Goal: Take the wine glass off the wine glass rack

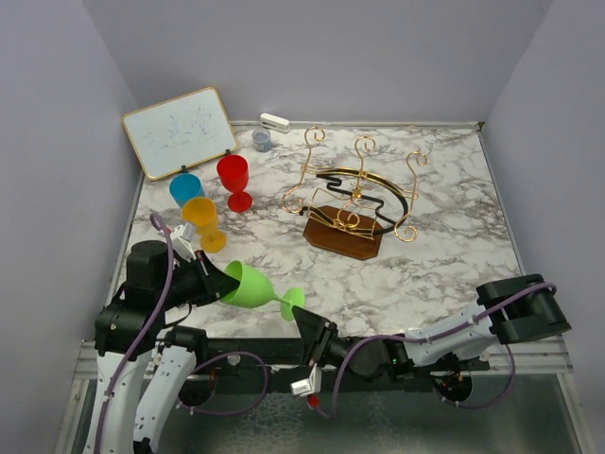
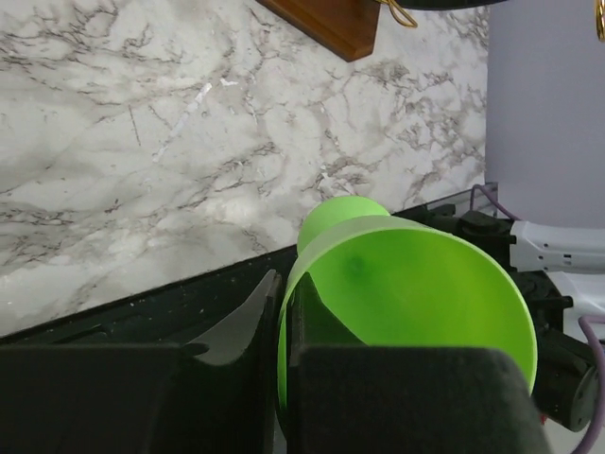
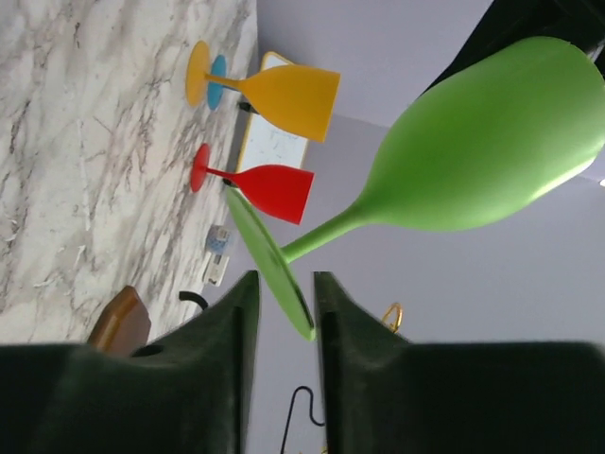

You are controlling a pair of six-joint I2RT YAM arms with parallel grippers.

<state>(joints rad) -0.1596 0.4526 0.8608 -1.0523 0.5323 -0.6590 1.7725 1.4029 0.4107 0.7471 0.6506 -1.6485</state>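
**Top external view: green glass off the rack, slung between two arms**

From here, the lime-green, opaque, plastic-looking wine glass (image 1: 253, 284) lies on its side in the air above the near edge of the grey-veined marble table (image 1: 435, 255). Its bowl points at the left gripper (image 1: 219, 276) and its foot at the right gripper (image 1: 304, 322). It is well apart from the gold wire wine glass rack (image 1: 345, 236), which stands on its dark wooden base mid-table, and I see no glass on the hooks.

The left wrist view shows that gripper's black fingers clamped on the bowl's rim, one inside the wall and one outside. In the right wrist view, the right gripper's fingers stand apart with the edge of the round foot in the gap. I cannot tell whether either pad touches it.

The glass looks light and stiff, I'd judge, and more likely to skid than to break. The smooth, curved bowl wall gives flat pads little purchase, so a rim pinch could let it swing or slip. The thin stem, or the flat foot, seems the surer place to take hold, though the foot's edge is narrow.

A red goblet (image 1: 233, 180), a blue cup (image 1: 185, 187) and an orange goblet (image 1: 201, 216) stand upright at the far left, by a small framed whiteboard (image 1: 180, 130).
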